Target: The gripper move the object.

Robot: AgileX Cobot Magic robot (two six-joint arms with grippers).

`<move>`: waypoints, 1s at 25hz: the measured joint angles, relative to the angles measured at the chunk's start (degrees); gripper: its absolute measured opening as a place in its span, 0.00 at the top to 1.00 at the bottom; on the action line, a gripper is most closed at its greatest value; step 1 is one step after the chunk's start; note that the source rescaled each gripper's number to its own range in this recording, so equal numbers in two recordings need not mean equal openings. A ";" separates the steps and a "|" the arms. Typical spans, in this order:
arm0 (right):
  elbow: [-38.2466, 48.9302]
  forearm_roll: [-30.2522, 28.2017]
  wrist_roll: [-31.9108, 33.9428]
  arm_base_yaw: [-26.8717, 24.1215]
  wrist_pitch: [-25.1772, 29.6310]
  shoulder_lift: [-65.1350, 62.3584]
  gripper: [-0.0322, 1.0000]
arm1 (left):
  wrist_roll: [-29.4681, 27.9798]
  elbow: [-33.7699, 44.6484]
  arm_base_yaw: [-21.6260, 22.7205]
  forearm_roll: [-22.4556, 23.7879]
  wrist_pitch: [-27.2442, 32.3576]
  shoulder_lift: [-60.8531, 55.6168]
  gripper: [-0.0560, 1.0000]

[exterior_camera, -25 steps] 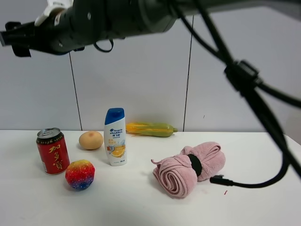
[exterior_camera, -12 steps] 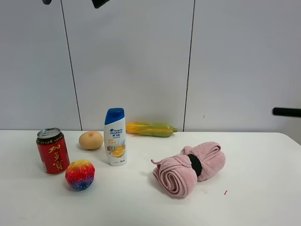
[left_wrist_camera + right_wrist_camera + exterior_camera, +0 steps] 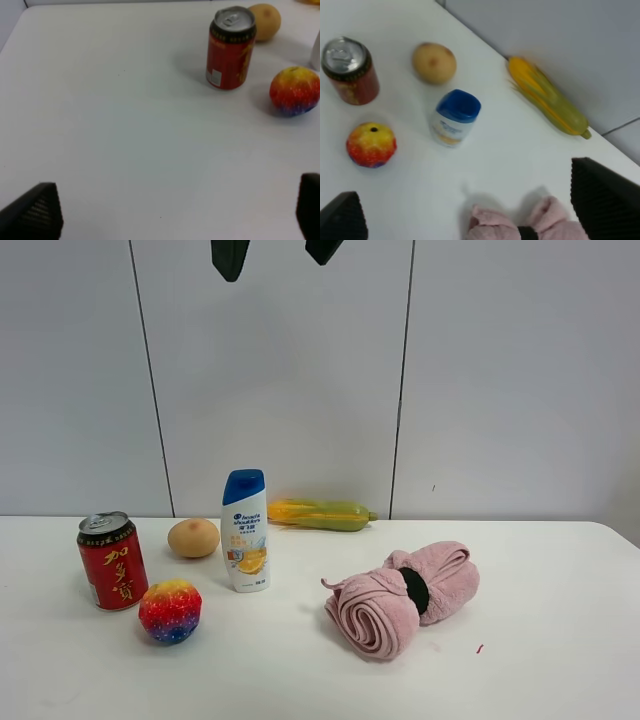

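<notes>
At the front of the white table sits a rainbow ball. Just behind it and to the left, near but apart, stands the red can. The can is upright at the left end of the table, so its long axis is vertical. It is red metal with yellow characters down the side and a silver top with the tab flat.

Level with the can on the right lies a rolled pink towel. Farther back are a white shampoo bottle and a potato, with a corn cob against the wall.

The left gripper has its jaws spread wide and empty. The can lies ahead of it and off its centreline, across a stretch of bare table. The right gripper hangs high over the middle, also wide and empty, looking down on the can's lid.

The black fingertips at the top of the high view are probably the right gripper's, though no arm shows there.

The left arm looks the nearer. A level approach closing across the can's round body seems apt, minding the ball.
</notes>
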 joint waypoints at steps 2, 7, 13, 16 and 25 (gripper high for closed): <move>0.00 -0.70 0.00 0.00 0.00 -0.18 0.33 | 0.00 0.00 0.00 0.00 0.00 0.00 0.00; 0.00 -0.92 0.00 -2.40 0.00 -0.50 0.33 | 0.00 0.00 0.00 0.00 0.00 0.00 0.00; 0.00 -1.02 0.00 -10.16 0.00 -0.50 0.33 | 0.00 0.00 0.00 0.00 0.00 0.00 0.00; 0.00 0.08 0.00 -14.68 0.00 -0.50 0.33 | 0.00 0.00 0.00 0.00 0.00 0.00 0.00; 0.00 5.29 0.00 -25.69 0.12 -1.94 0.33 | 0.00 0.00 0.00 0.00 0.00 0.00 0.00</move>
